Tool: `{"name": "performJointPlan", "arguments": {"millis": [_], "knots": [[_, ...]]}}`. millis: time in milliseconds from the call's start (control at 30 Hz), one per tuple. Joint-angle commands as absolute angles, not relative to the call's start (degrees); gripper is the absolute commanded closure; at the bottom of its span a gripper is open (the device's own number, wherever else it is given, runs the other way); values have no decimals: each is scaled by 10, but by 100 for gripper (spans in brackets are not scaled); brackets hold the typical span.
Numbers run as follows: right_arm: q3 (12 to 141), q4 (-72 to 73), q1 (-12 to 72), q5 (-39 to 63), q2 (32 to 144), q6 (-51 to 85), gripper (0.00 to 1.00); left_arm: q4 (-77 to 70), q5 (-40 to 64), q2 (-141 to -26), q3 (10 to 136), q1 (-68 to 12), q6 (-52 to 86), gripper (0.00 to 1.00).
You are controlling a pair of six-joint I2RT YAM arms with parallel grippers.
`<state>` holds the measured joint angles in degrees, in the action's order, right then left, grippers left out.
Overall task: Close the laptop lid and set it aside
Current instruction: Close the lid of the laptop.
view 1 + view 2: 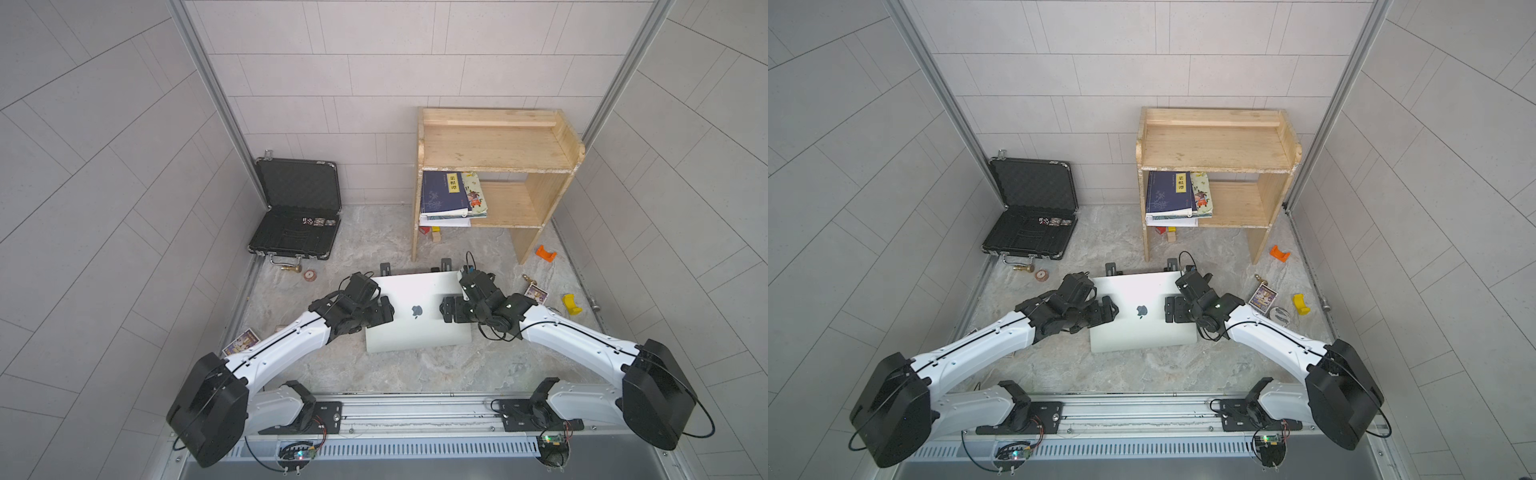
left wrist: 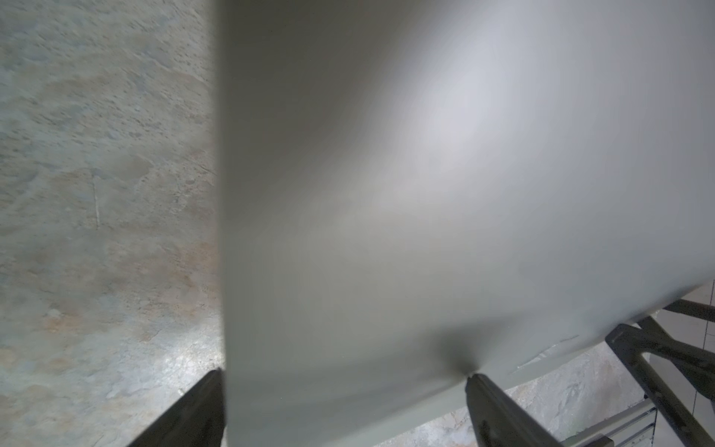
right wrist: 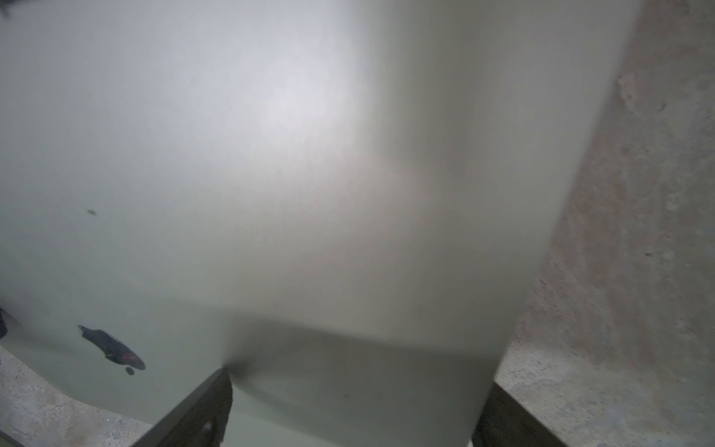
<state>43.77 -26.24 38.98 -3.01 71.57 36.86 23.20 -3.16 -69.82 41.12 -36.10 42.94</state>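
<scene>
Both pairs of jaws stand wide apart and clamp nothing: the left gripper point(image 1: 384, 311) and the right gripper point(image 1: 448, 309) lie over opposite sides of the laptop lid point(image 1: 1142, 291), either side of the apple logo point(image 1: 417, 311). In the left wrist view one fingertip point(image 2: 474, 381) meets the metal while its partner sits just off the side edge; the right wrist view shows the same, mirrored. You can take the closing as done, I judge: the laptop point(image 1: 415, 332) shows only its plain silver back, mid-table, resting on the black stand point(image 1: 386, 268) whose feet poke out beyond its far edge. So setting it aside is the step in hand. Your next move calls for a hold on both side edges, an even lift so it clears the stand without tipping, then a carry to open ground. Mind the smooth metal; it may slip. You have bare stone-patterned tabletop point(image 1: 374, 374) on the near side. Farther off stand an open briefcase point(image 1: 297, 208) at the left and a wooden shelf point(image 1: 494, 141) at the right, with a card point(image 1: 536, 293) and a yellow plastic piece point(image 1: 571, 303) beside the right arm
</scene>
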Motion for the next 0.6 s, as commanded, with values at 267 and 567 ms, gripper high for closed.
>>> {"name": "performJointPlan", "arguments": {"millis": [267, 567], "knots": [[488, -252, 394, -19, 717, 363, 5, 224, -19, -703, 470, -396, 403, 5], [528, -269, 407, -27, 726, 362, 4, 238, -45, -698, 498, -411, 403, 5]]}}
